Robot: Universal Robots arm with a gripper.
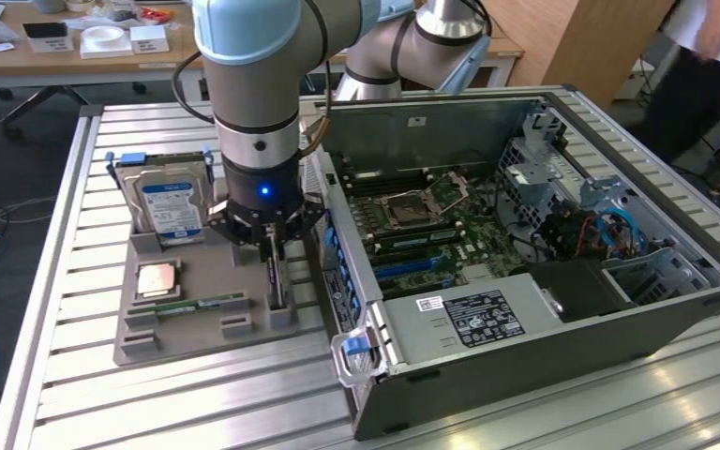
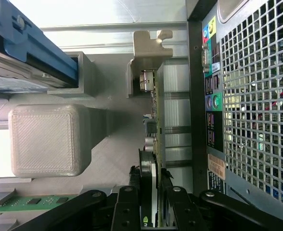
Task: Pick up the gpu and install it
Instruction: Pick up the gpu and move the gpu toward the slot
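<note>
Black gripper (image 1: 271,253) (image 2: 151,195) clamped across both faces of thin dark gpu card (image 1: 277,281) (image 2: 155,120). Card stands on edge in grey plastic tray (image 1: 198,336), just beside open grey computer case (image 1: 660,309). Silver blue-labelled hard drive (image 1: 170,208) upright at the tray's far end.

The tray (image 2: 45,139) is matt, flat plastic (table (image 1: 147,403): ribbed metal).

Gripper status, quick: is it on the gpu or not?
Gripper: shut on the gpu, fingers either side of the card, which stands on edge in the grey holder tray.
</note>
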